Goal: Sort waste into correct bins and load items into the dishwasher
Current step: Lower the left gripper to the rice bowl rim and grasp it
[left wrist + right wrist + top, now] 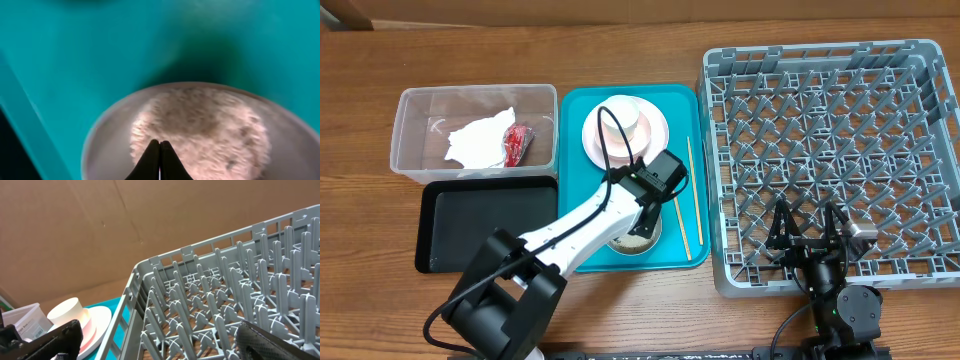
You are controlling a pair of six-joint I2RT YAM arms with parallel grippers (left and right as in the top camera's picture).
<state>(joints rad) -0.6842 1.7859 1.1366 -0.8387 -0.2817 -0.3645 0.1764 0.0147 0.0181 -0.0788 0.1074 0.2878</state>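
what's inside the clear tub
The clear tub holds a crumpled white napkin and, beside it, a small red wrapper. Whatever may lie under the napkin is covered.

Two chopsticks point(695, 200), two bowls; one plate point(659, 135), cup point(623, 118), rack point(830, 100), tub point(404, 140), napkin point(475, 140), wrapper point(517, 143)

Robot test bench: wood-grain table point(620, 40); plain cardboard backdrop point(100, 230); grey dish rack point(820, 55) on the tabletop

No legible text; print on the clear tub point(27, 322) too blurred.
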